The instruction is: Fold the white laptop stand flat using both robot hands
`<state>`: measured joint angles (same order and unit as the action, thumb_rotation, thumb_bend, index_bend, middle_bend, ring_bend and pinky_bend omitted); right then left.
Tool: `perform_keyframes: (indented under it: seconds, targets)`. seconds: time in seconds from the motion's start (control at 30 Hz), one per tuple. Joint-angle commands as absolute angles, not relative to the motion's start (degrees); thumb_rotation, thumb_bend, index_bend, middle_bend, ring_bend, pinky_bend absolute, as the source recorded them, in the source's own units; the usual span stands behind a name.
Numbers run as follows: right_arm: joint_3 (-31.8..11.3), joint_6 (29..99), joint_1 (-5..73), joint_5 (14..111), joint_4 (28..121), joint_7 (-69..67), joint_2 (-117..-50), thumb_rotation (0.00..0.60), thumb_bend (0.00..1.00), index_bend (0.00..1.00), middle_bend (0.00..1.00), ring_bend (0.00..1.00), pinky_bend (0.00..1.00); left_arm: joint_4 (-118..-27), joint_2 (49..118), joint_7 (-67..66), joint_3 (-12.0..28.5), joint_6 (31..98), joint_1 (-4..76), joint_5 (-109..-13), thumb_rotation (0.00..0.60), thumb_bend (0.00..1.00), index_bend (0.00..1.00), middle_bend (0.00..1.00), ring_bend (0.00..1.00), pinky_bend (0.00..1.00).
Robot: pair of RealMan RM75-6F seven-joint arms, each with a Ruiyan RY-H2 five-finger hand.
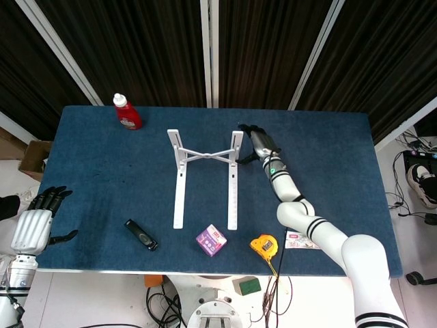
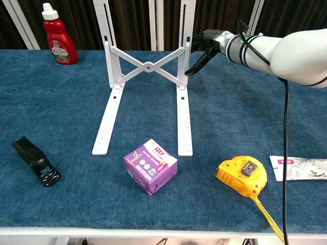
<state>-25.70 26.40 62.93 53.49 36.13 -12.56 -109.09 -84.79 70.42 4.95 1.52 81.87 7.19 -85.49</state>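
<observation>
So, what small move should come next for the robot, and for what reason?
Probably bring the left hand in toward the left rail of the laptop stand. The stand is open and upright, its cross brace spread. The right hand is beside the right upright with its fingers apart, holding nothing, while the left hand hangs off the table's left edge. Folding needs both.
</observation>
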Motion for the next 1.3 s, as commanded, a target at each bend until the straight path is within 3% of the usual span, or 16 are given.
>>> perform_keyframes:
  seconds: [0.03, 0.3, 0.43, 0.5, 0.7, 1.0, 1.3]
  targets:
    - [-26.33, 26.90, 63.85, 53.06, 34.27, -12.56, -110.58, 0.600, 0.00, 0.21, 0.20, 0.01, 0.00, -84.72, 70.41, 4.97, 1.55, 81.93, 7.13, -85.40, 0.600, 0.03, 0.19, 0.12, 0.08, 0.17]
    - [-27.15, 27.66, 65.27, 53.78, 30.37, -13.86, -113.20, 0.600, 0.03, 0.33, 0.28, 0.07, 0.00, -84.58, 70.39, 5.23, 1.39, 82.11, 6.88, -85.48, 0.600, 0.03, 0.19, 0.12, 0.08, 0.17]
    - [-26.38, 26.36, 64.69, 55.26, 32.35, -14.65, -111.84, 0.600, 0.02, 0.32, 0.26, 0.07, 0.00, -84.52, 70.19, 5.19, 1.49, 82.06, 7.12, -85.78, 0.600, 0.03, 0.19, 0.12, 0.08, 0.17]
    - [-25.65, 25.34, 63.92, 56.20, 34.92, -14.81, -110.05, 0.600, 0.02, 0.25, 0.21, 0.05, 0.00, -84.48, 70.03, 5.09, 1.74, 81.78, 7.65, -86.10, 0.600, 0.03, 0.19, 0.12, 0.08, 0.17]
    - [-23.38, 27.80, 58.64, 58.47, 50.53, -13.37, -100.52, 0.600, 0.01, 0.01, 0.08, 0.00, 0.00, -85.45, 69.45, 8.36, 3.65, 77.99, 12.52, -88.18, 0.600, 0.03, 0.19, 0.12, 0.08, 0.17]
    - [-22.25, 41.81, 46.67, 56.44, 80.25, -7.51, -81.25, 0.600, 0.00, 0.00, 0.05, 0.00, 0.00, -87.48, 71.49, 28.11, 5.37, 67.22, 25.19, -94.57, 0.600, 0.03, 0.26, 0.19, 0.14, 0.24]
    - [-22.47, 49.78, 41.47, 52.59, 93.92, -3.63, -71.46, 0.600, 0.00, 0.00, 0.05, 0.00, 0.00, -79.28, 81.90, 43.26, 8.15, 53.93, 38.34, -91.75, 0.600, 0.05, 0.33, 0.28, 0.22, 0.32]
